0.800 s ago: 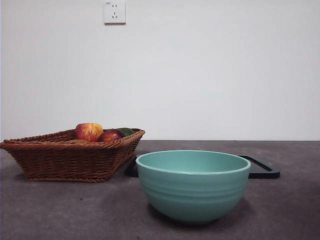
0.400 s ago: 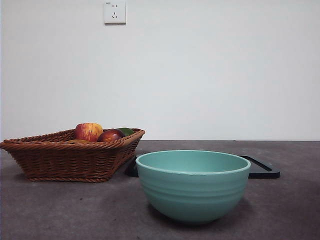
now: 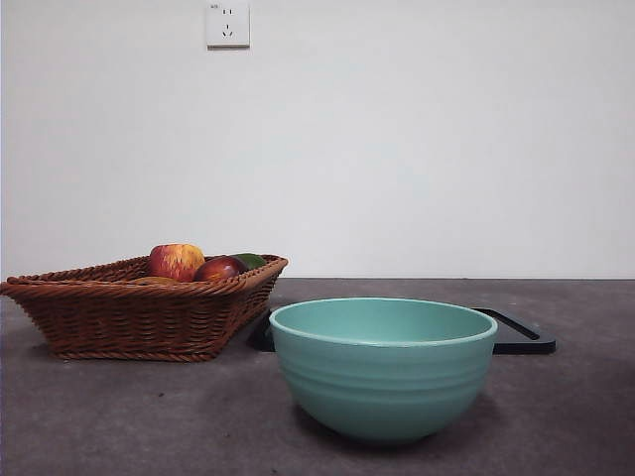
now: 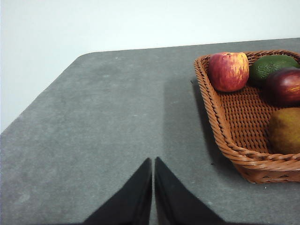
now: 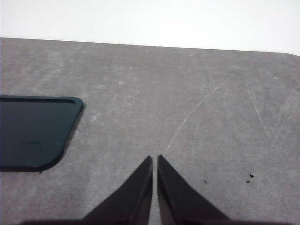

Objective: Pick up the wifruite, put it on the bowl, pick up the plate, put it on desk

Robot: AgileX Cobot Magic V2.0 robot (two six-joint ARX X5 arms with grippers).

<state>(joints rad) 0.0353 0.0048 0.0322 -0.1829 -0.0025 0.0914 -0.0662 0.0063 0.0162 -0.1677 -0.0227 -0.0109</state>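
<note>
The brown wifruite [image 4: 285, 130] lies in a wicker basket [image 4: 220, 136], next to a dark red fruit [image 4: 283, 86]; in the front view only its top [image 3: 154, 281] shows above the basket rim. The teal bowl [image 3: 383, 367] stands empty on the dark grey desk [image 3: 119, 416] at the front centre. My left gripper [image 4: 153, 161] is shut and empty above bare desk beside the basket. My right gripper [image 5: 155, 159] is shut and empty above bare desk near a black tray. Neither gripper shows in the front view.
The basket [image 3: 139, 312] stands at the left with a red-yellow apple [image 3: 176, 261], the dark red fruit [image 3: 219, 269] and a green fruit [image 3: 250, 260]. A flat black tray [image 3: 516, 332] lies behind the bowl; its corner shows in the right wrist view [image 5: 33, 131].
</note>
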